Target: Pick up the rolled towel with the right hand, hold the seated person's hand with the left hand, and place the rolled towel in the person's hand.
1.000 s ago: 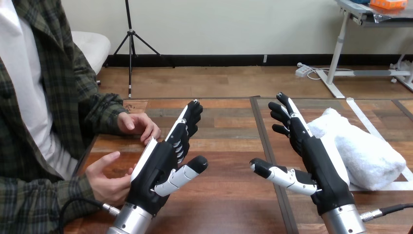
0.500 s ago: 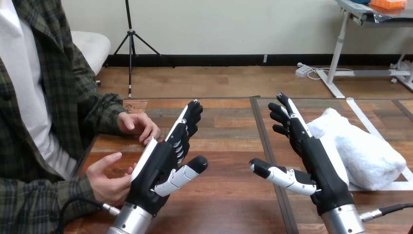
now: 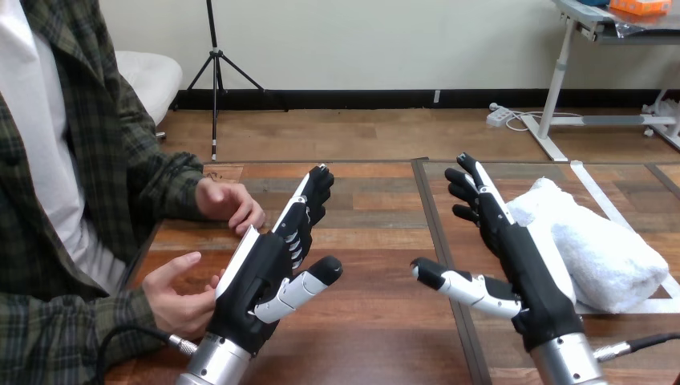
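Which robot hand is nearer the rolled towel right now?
Right. The right robot hand stands open directly beside the rolled towel. The left robot hand is open far across the table, next to the person's hands.

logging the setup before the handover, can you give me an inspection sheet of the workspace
surface: wooden table
job's things: rolled towel lying on the table at right, unheld; person's upper hand and lower hand at left, both empty
clutter: white tape strips by the towel
hands: left hand open, beside the person's hands, contact unclear; right hand open, beside the towel
cables: black cable at each robot wrist
surroundings: person seated at left
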